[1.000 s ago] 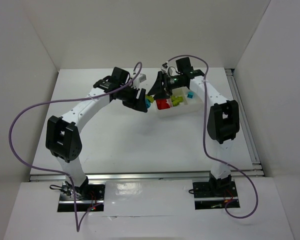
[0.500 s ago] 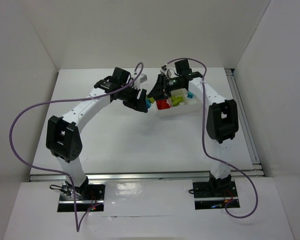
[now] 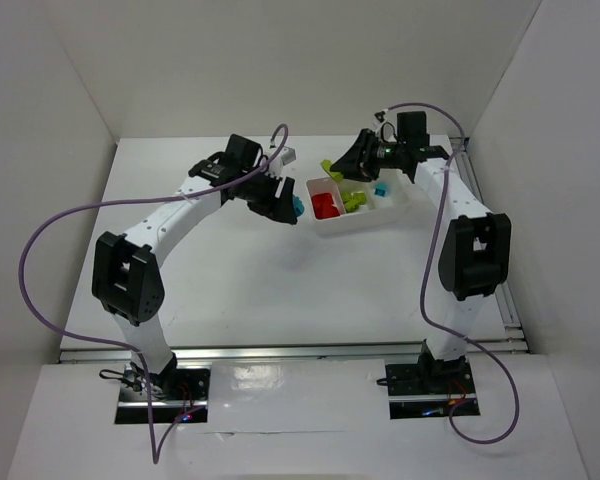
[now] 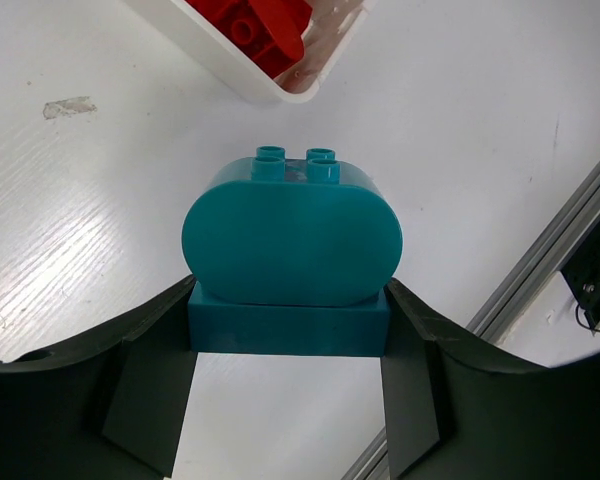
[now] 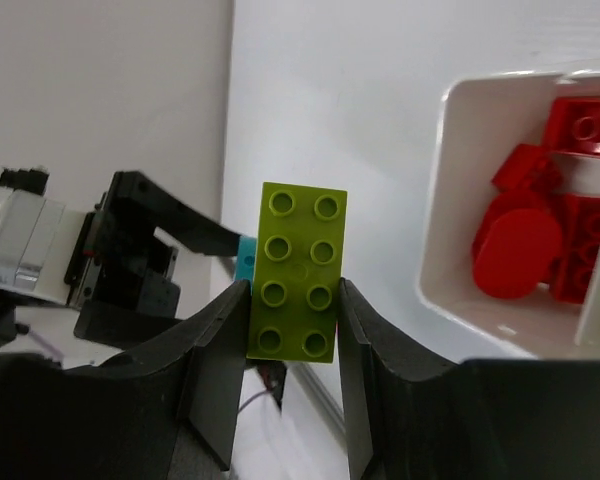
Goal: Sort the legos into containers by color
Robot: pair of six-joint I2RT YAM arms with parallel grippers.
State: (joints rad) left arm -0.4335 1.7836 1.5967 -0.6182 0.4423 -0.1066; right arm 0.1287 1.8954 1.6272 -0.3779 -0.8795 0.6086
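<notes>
Lime-green lego brick [image 5: 302, 270] sits pinched in the right end effector [image 5: 292, 300], beside the white tray's [image 3: 362, 226] far left corner. Left end effector [image 4: 290, 300] pinches a teal lego brick [image 4: 290, 235] just left of the tray.

Right gripper [image 5: 292, 300] at center frame, fingers [image 5: 220, 350] clamped on both long sides of a green brick [image 5: 302, 262]. The brick is two by four studs, studs facing the camera, long axis running up-down in the frame. Right of frame: tray [image 5: 435, 200] corner, its visible compartment full of red bricks [image 5: 550, 230], one with a rounded face. Left of frame: left gripper [image 5: 130, 250], dark, pointing toward center. A cyan brick [image 5: 244, 258] corner shows at its tip, just left of the green brick, mostly hidden. White table [image 5: 360, 100] across the top, wall [image 5: 100, 80] at upper left.
</notes>
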